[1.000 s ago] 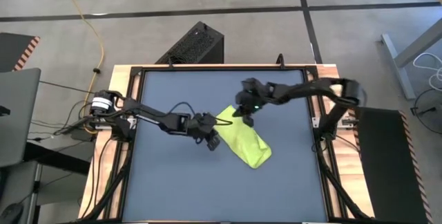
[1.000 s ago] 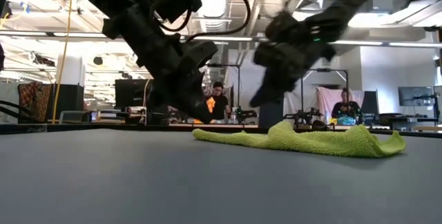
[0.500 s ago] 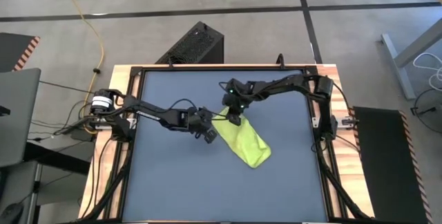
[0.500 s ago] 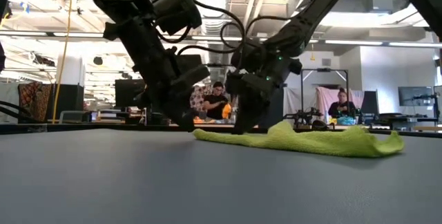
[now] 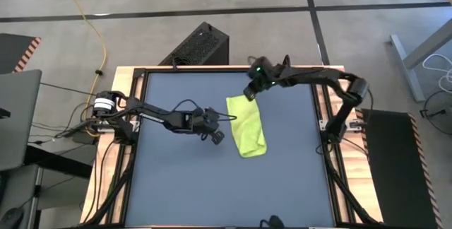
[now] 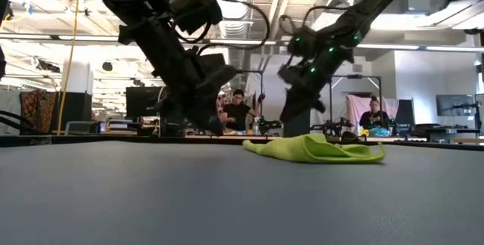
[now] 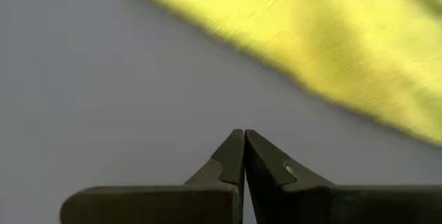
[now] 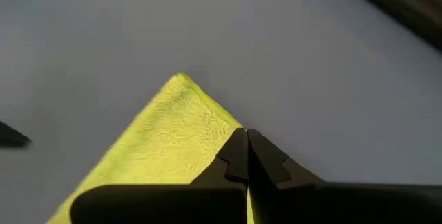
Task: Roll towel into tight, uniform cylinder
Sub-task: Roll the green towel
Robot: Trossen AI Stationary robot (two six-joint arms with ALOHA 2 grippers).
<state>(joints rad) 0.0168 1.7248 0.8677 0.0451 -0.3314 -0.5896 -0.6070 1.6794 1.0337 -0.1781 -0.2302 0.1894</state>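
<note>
Right claw (image 5: 251,95) is shut and empty above the towel's (image 5: 247,126) far corner; left claw (image 5: 217,136) is waiting clenched, empty, just beside it.

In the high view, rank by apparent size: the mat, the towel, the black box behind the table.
1. Mat, by far the largest.
2. Black box.
3. Towel. The box sits on the floor, farther from the camera, so the last two are unsure.

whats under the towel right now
Only the dark blue-grey mat shows around and beneath the lime towel, which lies flat and folded. No bulge hints at anything below it, but the mat directly underneath is covered, so that cannot be confirmed.
</note>
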